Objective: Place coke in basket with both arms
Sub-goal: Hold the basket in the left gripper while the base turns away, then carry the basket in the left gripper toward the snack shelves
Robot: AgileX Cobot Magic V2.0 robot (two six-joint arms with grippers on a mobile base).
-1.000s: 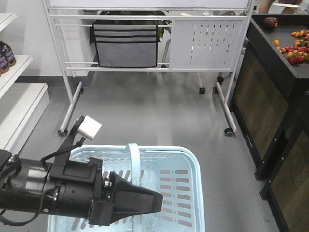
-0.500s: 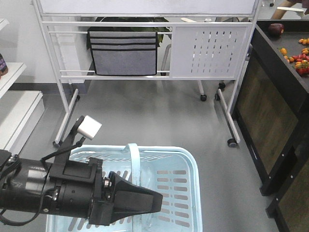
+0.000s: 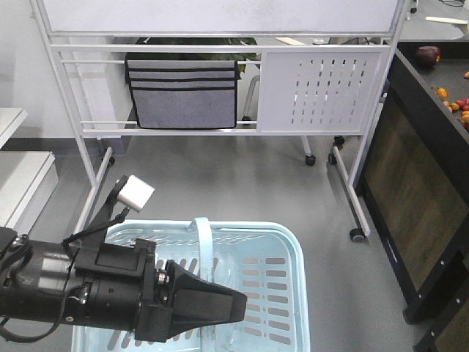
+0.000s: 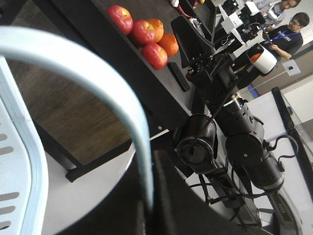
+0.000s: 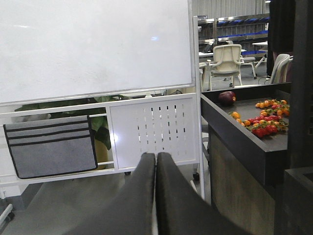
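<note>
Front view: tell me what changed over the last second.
The whiteboard stand dropped lower and grew in frame, the dark counter slid right, the white shelves slid left: the robot seems to roll forward. The left gripper stayed shut on the basket handle.

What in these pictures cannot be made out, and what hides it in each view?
Coke: in no view.
Basket floor: front view, the left arm covers much of it; the bottom edge cuts its near side.
Small fruit on the counter: front view, too small to name, cut by the right edge.
Whatever lies under the right gripper: right wrist view, its own shut fingers block it.
</note>
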